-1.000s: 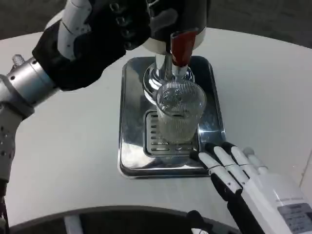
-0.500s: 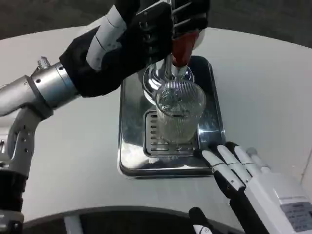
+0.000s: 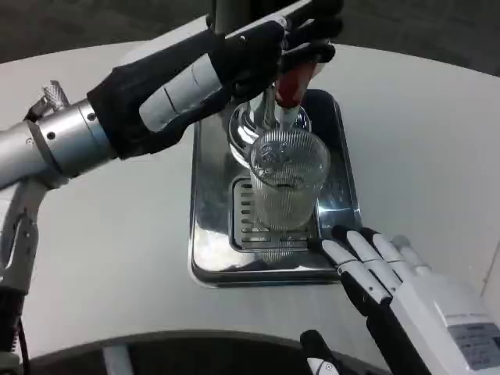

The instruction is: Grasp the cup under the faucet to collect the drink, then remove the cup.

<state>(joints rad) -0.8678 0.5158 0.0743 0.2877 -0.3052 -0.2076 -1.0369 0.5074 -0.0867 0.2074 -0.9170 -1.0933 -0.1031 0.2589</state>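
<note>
Left robot hand fingers on red tap lever; right robot hand spread, empty.

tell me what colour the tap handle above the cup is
Red, seen in the head view: the tap handle.

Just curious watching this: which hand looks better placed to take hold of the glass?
The right hand: its fingers lie open beside the ribbed clear glass cup. The left hand is up at the red tap lever.
</note>
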